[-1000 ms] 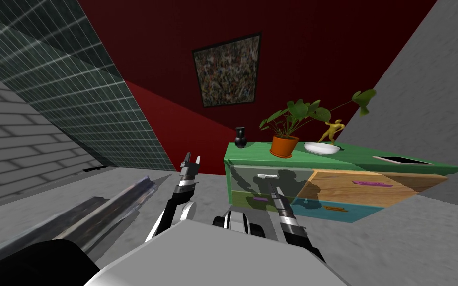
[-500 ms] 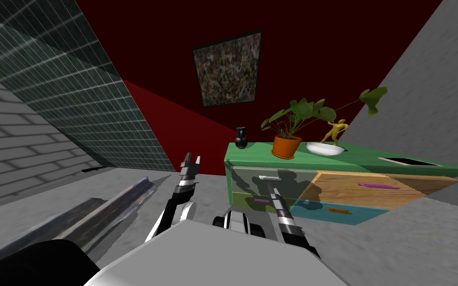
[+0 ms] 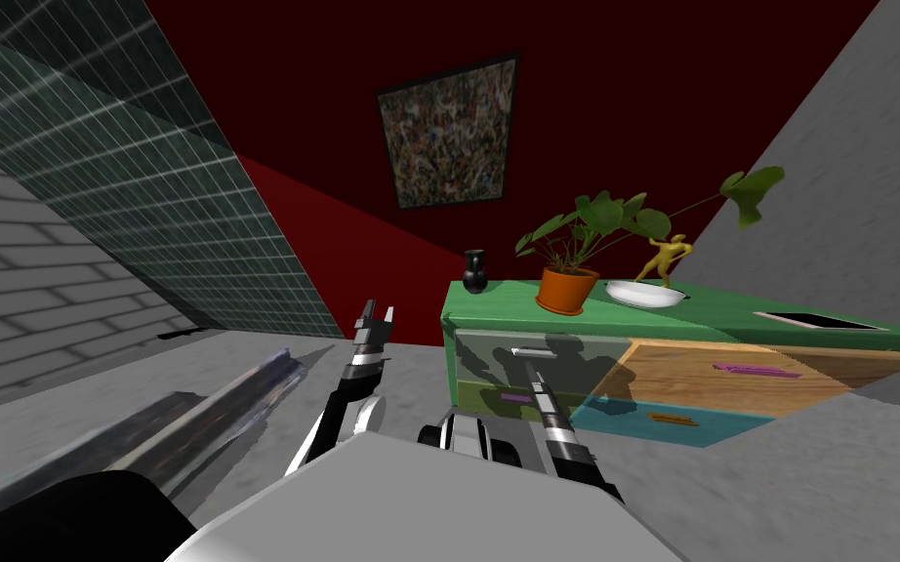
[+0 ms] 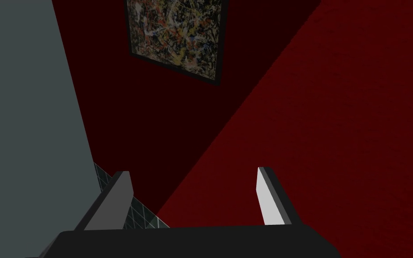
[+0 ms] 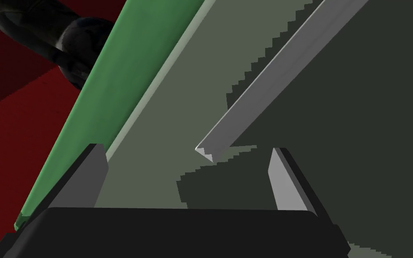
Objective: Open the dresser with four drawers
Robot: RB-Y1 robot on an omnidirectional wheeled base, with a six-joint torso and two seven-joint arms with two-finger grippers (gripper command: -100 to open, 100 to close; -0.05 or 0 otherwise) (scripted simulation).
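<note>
The four-drawer dresser (image 3: 721, 314), green-topped, stands against a dark red wall, right of centre in the head view. The right tool (image 3: 534, 367) hovers at its upper left drawer (image 3: 482, 353), a grey-green front (the other three are olive, wood and teal). The right tool's two fingers are spread apart, and the near end of the drawer's pale grey handle (image 5: 264, 85) lies between them, untouched. The left tool (image 3: 378, 310), likewise spread, is raised left of the dresser. On top sit a black vase (image 3: 475, 271), a potted plant (image 3: 565, 287), a white bowl (image 3: 643, 294) and a gold figurine (image 3: 663, 261).
</note>
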